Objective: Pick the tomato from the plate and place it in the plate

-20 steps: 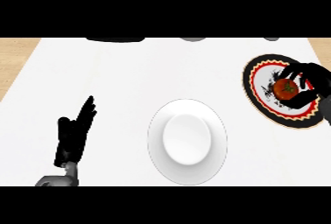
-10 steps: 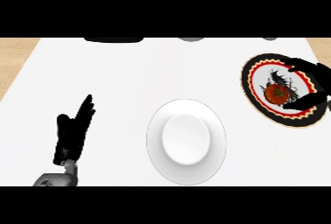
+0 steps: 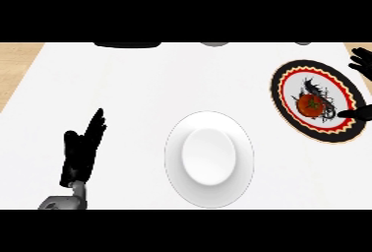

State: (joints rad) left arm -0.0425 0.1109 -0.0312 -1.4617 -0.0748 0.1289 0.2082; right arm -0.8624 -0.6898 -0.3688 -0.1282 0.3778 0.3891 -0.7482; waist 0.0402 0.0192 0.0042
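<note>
A red tomato (image 3: 311, 105) lies on the patterned plate (image 3: 285, 81), which has a black, red and yellow rim and stands at the right of the counter. Only parts of my right hand (image 3: 361, 61) show at the view's right edge: fingertips above the plate and a thumb tip over its right rim, spread wide apart and open, off the tomato. A plain white plate (image 3: 209, 189) stands in the middle with nothing on it. At the lower left my left hand (image 3: 82, 152) rests open, fingers pointing up.
A dark object (image 3: 127, 44) and a small grey one (image 3: 212, 44) sit at the counter's far edge. The white counter ends at the left along a wooden strip (image 3: 16, 64).
My right hand, curled over the tomato a second ago, has opened and pulled away to the right. The tomato stays on the patterned plate. The left hand has not moved.
</note>
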